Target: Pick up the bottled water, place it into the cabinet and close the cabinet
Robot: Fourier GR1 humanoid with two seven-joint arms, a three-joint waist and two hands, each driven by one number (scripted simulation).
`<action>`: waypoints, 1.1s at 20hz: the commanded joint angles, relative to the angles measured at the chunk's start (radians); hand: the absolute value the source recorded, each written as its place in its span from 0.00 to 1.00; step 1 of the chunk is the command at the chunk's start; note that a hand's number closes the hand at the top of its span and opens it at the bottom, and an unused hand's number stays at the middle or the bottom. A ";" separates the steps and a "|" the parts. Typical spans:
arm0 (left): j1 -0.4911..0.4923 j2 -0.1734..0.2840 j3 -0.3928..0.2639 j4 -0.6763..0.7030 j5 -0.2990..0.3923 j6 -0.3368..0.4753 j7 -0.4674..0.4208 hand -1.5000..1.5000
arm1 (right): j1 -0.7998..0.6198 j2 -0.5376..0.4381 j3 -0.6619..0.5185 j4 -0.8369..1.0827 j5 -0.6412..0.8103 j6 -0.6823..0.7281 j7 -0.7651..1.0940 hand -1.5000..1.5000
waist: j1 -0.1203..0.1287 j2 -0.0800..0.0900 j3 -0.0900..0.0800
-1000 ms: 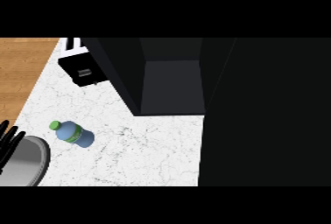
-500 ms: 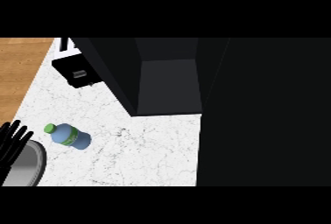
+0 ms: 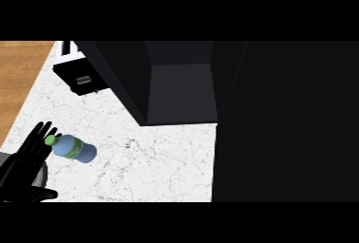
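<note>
A: In the head view, what is the left hand (image 3: 32, 151) doing?

B: It is coming in from the lower left edge with its fingers straight and spread, grasping nothing. The bottled water (image 3: 72, 148) is standing upright just to the right of those fingertips, its green cap next to them, close enough that I cannot tell whether they are touching.

A: Why is the hand lying flat like that?

B: I am judging it is lining up to wrap round the bottle, which is sitting on the white marble counter (image 3: 161, 156).

A: And the cabinet (image 3: 179, 90)?

B: It is standing open, up and well to the right of the hand, its dark interior waiting for the bottle.

A: The right hand?

B: It is showing nowhere here.
</note>
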 commanded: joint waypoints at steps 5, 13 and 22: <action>-0.164 0.058 0.033 0.360 -0.065 -0.039 -0.138 0.00 | 0.000 0.005 0.010 -0.010 0.002 -0.012 0.009 0.00 | 0.001 0.013 -0.026; -0.268 0.118 0.009 0.662 -0.190 -0.084 -0.346 0.00 | 0.043 0.009 0.029 0.028 0.039 -0.003 -0.069 0.00 | 0.003 0.011 -0.025; -0.375 0.116 0.013 0.881 -0.181 -0.139 -0.419 0.00 | -0.023 0.003 0.010 0.077 0.030 -0.006 -0.051 0.00 | 0.002 0.015 -0.026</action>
